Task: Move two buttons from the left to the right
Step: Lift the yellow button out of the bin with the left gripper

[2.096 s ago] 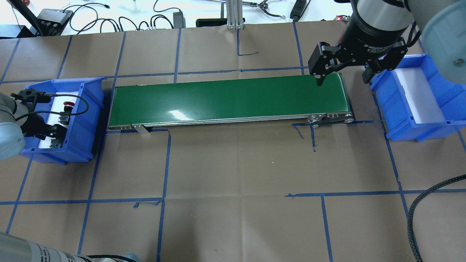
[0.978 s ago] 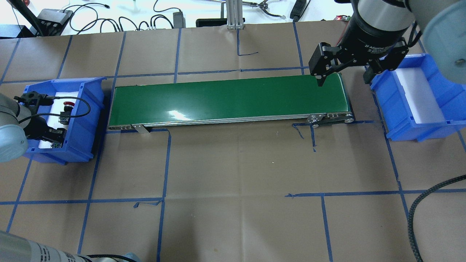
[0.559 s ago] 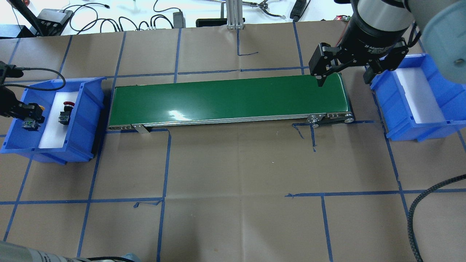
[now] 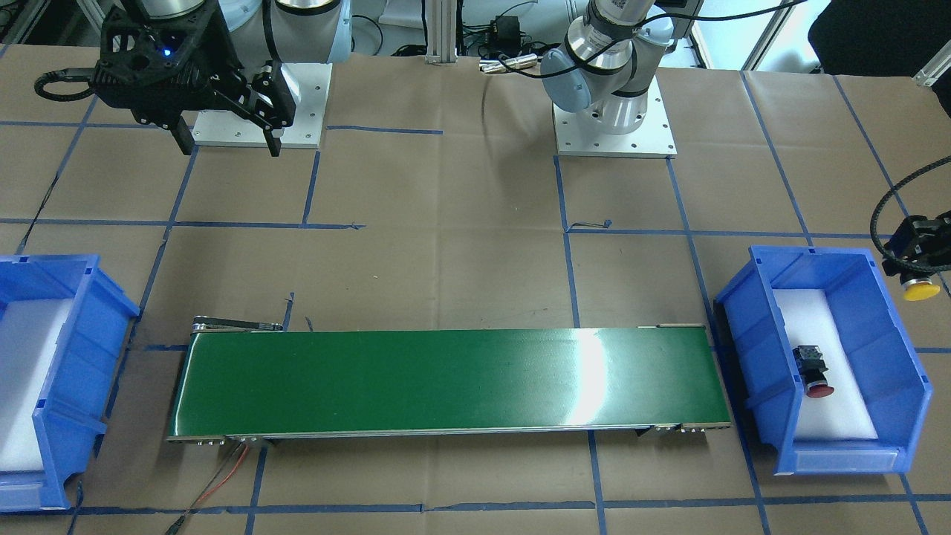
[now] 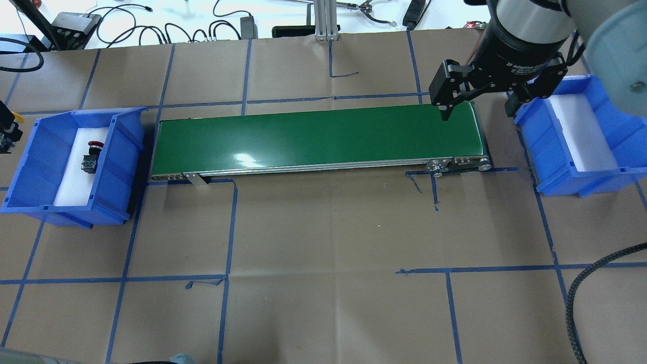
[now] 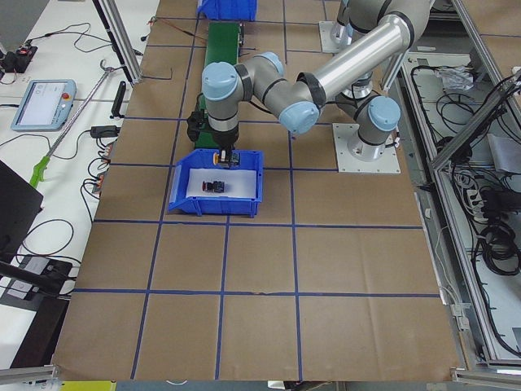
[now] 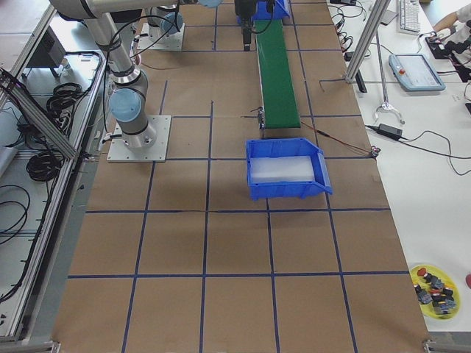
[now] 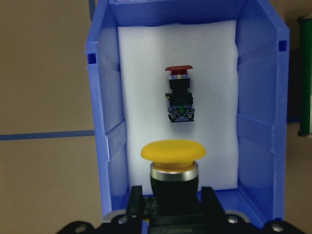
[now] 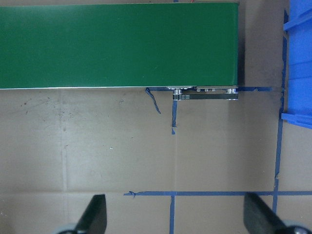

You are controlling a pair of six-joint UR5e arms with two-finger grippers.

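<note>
My left gripper [image 8: 171, 204] is shut on the yellow button [image 8: 173, 155], gripping its black body with the cap pointing forward. It holds the button above the left blue bin [image 5: 116, 167]; this shows at the right edge of the front view [image 4: 920, 286]. The red button [image 5: 92, 154] lies on its side on the white foam in that bin and also shows in the left wrist view [image 8: 179, 95]. My right gripper [image 5: 476, 111] is open and empty, hanging over the brown paper beside the right end of the green conveyor [image 5: 318, 136].
The right blue bin [image 5: 556, 151] with white foam holds nothing and stands past the conveyor's right end. Blue tape lines cross the brown paper. Cables lie along the far edge. A black hose [image 5: 596, 273] loops in at lower right.
My left gripper has risen out of the left bin with the yellow button and moved outward, nearly leaving the overhead view. The right arm has not moved.
</note>
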